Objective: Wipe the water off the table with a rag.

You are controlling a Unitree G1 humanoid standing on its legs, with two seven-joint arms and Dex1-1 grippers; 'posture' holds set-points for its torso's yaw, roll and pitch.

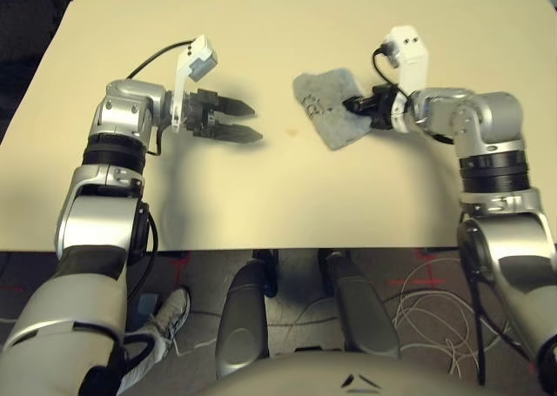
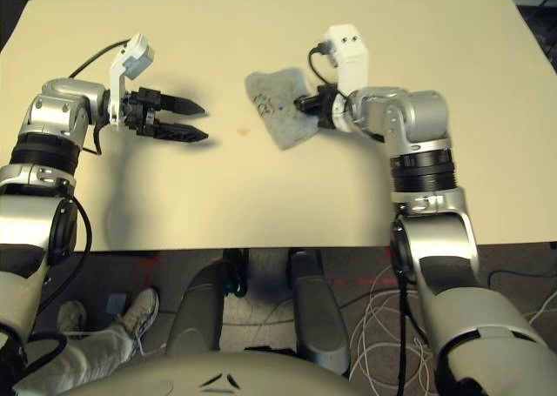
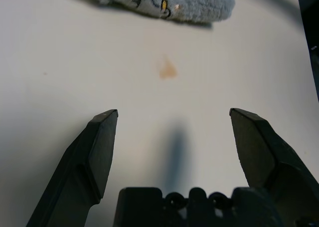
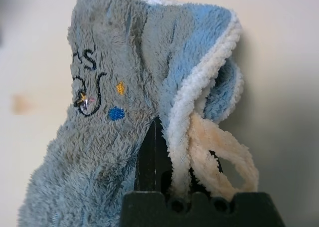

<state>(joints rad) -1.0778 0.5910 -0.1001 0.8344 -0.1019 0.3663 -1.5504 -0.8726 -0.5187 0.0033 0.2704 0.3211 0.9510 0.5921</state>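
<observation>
The grey-blue rag (image 1: 329, 107) lies bunched on the pale table (image 1: 261, 30), right of centre. My right gripper (image 1: 352, 104) is shut on its right edge, and in the right wrist view the rag (image 4: 99, 152) and its whitish hem wrap around the fingers and partly hide them. One small tan spot of water (image 1: 292, 133) sits just left of the rag, uncovered. My left gripper (image 1: 256, 123) hovers open a short way left of that spot, pointing at it. The left wrist view has the water (image 3: 168, 70) beyond the spread fingers (image 3: 102, 137), with nothing between them.
The table's front edge (image 1: 287, 250) runs close to my body. Below it are loose cables (image 1: 426, 318) on the floor and a person's shoe (image 1: 170, 313) at the left. Bare tabletop stretches behind and in front of both grippers.
</observation>
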